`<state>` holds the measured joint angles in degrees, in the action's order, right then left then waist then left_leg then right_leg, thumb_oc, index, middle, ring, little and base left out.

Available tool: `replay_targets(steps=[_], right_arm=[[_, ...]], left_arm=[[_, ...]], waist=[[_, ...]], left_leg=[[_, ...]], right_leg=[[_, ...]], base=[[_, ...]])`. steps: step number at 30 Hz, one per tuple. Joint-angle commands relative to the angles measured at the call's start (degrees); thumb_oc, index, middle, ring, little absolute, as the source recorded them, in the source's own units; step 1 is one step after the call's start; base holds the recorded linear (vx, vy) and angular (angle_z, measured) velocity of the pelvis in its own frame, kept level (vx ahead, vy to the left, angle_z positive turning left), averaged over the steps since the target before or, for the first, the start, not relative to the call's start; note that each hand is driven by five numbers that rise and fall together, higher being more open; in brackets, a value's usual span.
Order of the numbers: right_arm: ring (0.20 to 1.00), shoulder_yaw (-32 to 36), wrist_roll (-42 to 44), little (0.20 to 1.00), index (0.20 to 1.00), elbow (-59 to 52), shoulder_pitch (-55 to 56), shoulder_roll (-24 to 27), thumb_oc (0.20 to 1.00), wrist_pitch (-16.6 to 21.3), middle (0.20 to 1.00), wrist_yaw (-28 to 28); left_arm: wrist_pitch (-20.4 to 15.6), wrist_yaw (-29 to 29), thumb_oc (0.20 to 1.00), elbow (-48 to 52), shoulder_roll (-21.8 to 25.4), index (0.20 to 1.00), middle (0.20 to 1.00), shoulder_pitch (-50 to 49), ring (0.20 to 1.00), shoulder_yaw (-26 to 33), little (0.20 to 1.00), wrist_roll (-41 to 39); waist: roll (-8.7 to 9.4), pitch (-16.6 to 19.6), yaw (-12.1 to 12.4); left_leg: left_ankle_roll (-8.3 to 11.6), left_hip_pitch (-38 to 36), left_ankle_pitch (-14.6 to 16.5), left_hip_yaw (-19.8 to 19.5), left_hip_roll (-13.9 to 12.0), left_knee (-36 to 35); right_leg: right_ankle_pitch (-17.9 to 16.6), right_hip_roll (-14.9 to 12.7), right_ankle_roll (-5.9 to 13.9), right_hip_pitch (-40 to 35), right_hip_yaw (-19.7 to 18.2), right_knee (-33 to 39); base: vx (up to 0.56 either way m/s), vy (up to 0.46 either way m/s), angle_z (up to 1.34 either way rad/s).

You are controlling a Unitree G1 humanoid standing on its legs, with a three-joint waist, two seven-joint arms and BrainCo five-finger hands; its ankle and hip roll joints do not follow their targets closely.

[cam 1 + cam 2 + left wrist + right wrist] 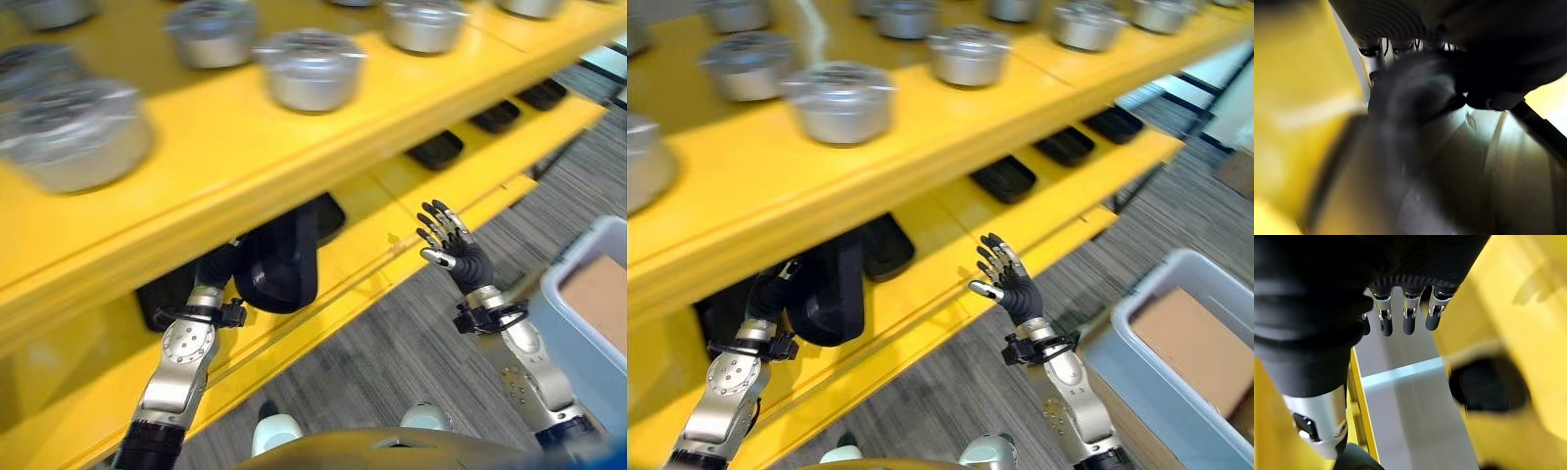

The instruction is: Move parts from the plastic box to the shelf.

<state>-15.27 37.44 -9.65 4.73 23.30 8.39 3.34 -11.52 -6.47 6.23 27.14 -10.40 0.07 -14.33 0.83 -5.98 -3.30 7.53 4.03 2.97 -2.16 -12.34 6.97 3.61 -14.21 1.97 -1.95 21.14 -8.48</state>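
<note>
**Left robot hand carries the black part into the lower shelf**

The left robot hand (217,269) reaches in under the edge of the upper yellow shelf (294,157). Its fingers are closed on a black part (279,259), gripping it. The part stands on edge, its long axis near upright, running from about 12 to 6 o'clock in the left eye view. It sits directly at 3 o'clock of the left wrist, held in the hand, and hangs over the lower shelf (372,245) rather than lying flat on it.

The right robot hand (1004,274) is held up in free air, fingers straight and spread wide, holding nothing, in front of the lower shelf's front edge. The black part lies at about 9 o'clock from it, well apart.

Flat black parts (1004,178) already lie in a row along the lower shelf toward 2 o'clock. Silver round parts (841,98) fill the upper shelf. The plastic box (1136,323) stands on a cardboard box at 4 o'clock.

The left hand is plainly nearer. In my judgement the move turns on tipping the upright part flat into the gap at 9 o'clock of that row.
</note>
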Motion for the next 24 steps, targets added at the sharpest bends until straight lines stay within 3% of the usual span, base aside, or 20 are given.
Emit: replay_targets(steps=[1,10,24], right_arm=[[1.000,2.25,-2.31,1.000,1.000,1.17,-3.28,1.15,1.000,3.29,1.000,-0.24],[1.000,2.06,-2.26,1.000,1.000,1.04,-1.81,-0.53,1.000,2.47,1.000,0.37],[1.000,2.14,-1.59,1.000,1.000,1.59,-1.45,-0.81,1.000,1.90,1.000,0.97]], left_arm=[[-5.66,-0.34,0.200,6.75,0.24,0.200,0.200,-1.35,0.200,2.74,0.200,-0.54],[-5.21,-1.27,0.200,6.82,0.37,0.200,0.200,-2.13,0.200,4.00,0.200,0.92],[-5.18,-2.26,0.200,7.17,-0.47,0.200,0.200,-5.80,0.200,7.68,0.200,0.97]], waist=[[-0.51,2.90,1.05],[2.13,3.59,3.35],[4.40,4.52,5.90]], left_leg=[[-3.07,-5.33,-1.92,3.76,-0.18,-7.33],[-4.76,-4.49,0.95,2.72,4.03,-5.46],[-4.77,-3.29,0.95,1.80,5.42,-6.14]], right_leg=[[-0.80,-3.22,4.26,3.20,0.13,-3.38],[-4.81,-6.19,7.10,-0.07,2.23,-0.45],[-9.05,-6.17,8.90,-2.44,4.81,4.43]], base=[[0.03,0.152,0.44],[0.04,0.092,0.18],[0.01,0.014,0.05]])
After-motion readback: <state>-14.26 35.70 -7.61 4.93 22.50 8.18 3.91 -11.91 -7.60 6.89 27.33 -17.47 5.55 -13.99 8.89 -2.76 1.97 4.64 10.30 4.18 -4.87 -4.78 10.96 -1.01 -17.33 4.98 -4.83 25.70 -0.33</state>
